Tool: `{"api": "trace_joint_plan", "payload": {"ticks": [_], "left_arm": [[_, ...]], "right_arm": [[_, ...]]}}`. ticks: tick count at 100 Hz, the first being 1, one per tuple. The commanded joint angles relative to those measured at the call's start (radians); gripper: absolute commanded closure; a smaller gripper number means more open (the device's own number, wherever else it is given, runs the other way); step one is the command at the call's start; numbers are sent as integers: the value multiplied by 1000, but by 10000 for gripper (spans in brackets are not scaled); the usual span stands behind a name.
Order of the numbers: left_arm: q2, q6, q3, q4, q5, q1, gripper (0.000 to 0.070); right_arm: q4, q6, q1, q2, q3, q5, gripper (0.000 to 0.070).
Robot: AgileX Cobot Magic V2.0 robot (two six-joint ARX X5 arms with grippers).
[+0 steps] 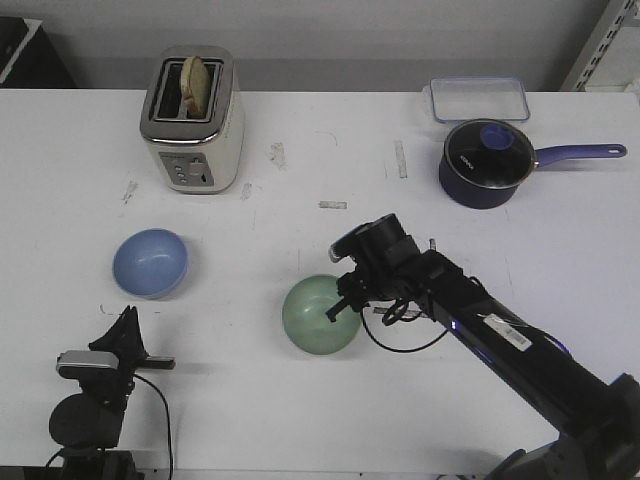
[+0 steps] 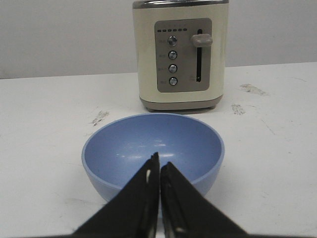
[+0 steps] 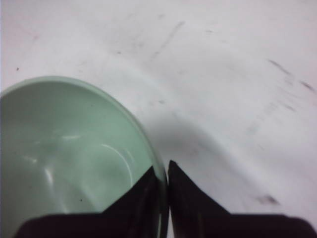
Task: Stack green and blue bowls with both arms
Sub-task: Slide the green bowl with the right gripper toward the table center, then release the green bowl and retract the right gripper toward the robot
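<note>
**Bowls apart, right gripper on green rim**

Bowls look light, stiff and smooth, so a rim pinch is likely the only sure hold. Right gripper (image 3: 164,171) pinches the green bowl (image 1: 319,315) at its rim, mid-counter. Left gripper (image 2: 159,163), pressed together and empty, sits just short of the blue bowl (image 1: 150,262), which rests near the toaster (image 1: 192,120).

A cream metal toaster (image 1: 192,125) with bread (image 1: 198,84) in it stands on the white counter (image 1: 300,400). A dark blue pot with a lid and long handle (image 1: 487,163) sits near a clear plastic box (image 1: 479,99).
</note>
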Motion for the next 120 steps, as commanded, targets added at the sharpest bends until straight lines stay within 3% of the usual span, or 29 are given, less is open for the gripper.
{"api": "trace_joint_plan", "payload": {"ticks": [1,49,55,66,71,107,112,120], "left_arm": [[-1,5,-21,11,0,0,699],[-1,5,-21,11,0,0,699],[-1,5,-21,11,0,0,699],[-1,5,-21,11,0,0,699],[-1,5,-21,11,0,0,699],[-1,5,-21,12,0,0,699],[-1,5,-21,13,0,0,699],[-1,5,-21,13,0,0,699]], "right_arm": [[37,30,24,49,13,3,700],[65,25,50,138,11,46,676],[61,24,50,138,12,37,592],[62,24,50,138,14,-2,353],[60,24,50,134,20,-16,309],[78,25,16,-44,64,-11,313],[77,24,5,-86,64,11,342],[66,24,-18,-152,63,61,450]]}}
